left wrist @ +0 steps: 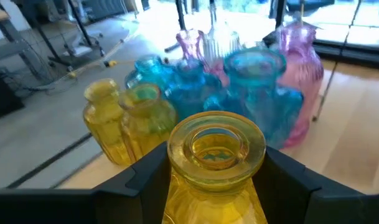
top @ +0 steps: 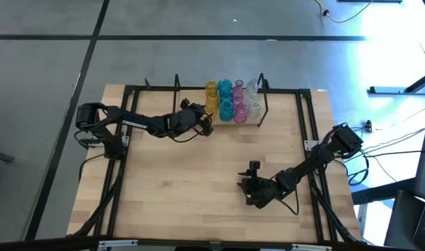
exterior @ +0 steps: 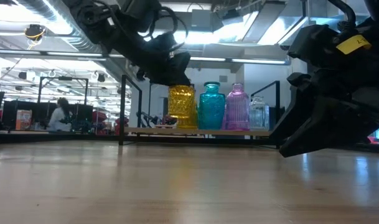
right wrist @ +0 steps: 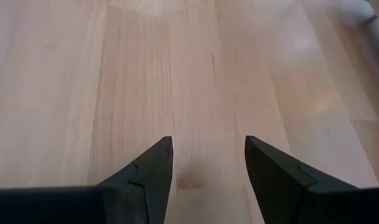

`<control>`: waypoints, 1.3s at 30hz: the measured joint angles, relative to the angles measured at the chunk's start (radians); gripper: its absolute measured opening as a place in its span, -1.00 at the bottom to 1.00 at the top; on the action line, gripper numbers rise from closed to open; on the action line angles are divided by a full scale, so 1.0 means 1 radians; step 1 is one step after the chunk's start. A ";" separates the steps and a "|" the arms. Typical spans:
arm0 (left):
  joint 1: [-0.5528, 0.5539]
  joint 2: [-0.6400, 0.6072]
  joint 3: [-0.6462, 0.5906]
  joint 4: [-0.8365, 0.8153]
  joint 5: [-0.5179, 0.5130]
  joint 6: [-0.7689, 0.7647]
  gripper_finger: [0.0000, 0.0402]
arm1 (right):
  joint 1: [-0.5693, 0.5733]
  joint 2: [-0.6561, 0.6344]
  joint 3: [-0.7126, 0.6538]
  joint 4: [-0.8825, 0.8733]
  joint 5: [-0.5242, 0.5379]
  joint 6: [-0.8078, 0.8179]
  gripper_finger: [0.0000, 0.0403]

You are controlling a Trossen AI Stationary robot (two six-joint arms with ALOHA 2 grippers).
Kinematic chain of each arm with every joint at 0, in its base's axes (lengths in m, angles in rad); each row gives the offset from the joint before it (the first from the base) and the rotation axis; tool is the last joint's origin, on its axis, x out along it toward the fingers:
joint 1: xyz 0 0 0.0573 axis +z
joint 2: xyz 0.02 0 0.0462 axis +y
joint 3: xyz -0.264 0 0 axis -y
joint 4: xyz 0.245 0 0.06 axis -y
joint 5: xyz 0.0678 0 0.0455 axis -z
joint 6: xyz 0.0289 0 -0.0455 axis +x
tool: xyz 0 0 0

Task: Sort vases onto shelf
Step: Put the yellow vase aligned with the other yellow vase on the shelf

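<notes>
Shelf point(top: 248, 120) at far edge of worktop point(top: 198, 188), centre-right; thin black wire uprights at both ends.

On shelf, three rows of glass vases, packed touching or nearly so: yellow, teal, pink, clear, left to right in high view. Low view shows front row: yellow vase point(exterior: 182, 107), teal vase point(exterior: 211, 106), pink vase point(exterior: 237, 107), clear vase point(exterior: 258, 114). Left wrist view shows two more yellow vases point(left wrist: 124, 121) beyond the gripped one, teal and pink ones farther on. All upright. Nothing visible inside any; glass translucent, interiors look bare as far as can be told.

Left gripper point(top: 206, 120) at shelf's left end, fingers point(left wrist: 139, 177) either side of yellow vase's neck, just under rim, holding it. Whether its base rests on the shelf board: can't tell, low view suggests at or just above board.

Right gripper point(top: 254, 169) well apart from shelf, near worktop centre-right, low over bare wood. Fingers part open, holding nothing.

Person seated in room bkgd, far left of low view point(exterior: 57, 115).
</notes>
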 joint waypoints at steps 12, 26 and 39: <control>0.009 0.045 0.000 0.057 -0.005 -0.020 -0.02 | 0.000 0.000 0.000 0.000 0.023 0.003 -0.08; 0.035 0.105 0.000 0.112 -0.015 -0.054 -0.02 | 0.000 0.000 0.000 0.000 0.023 0.004 -0.08; 0.036 0.105 0.000 0.133 -0.002 -0.105 -0.02 | 0.000 0.000 0.000 0.000 0.023 0.004 -0.08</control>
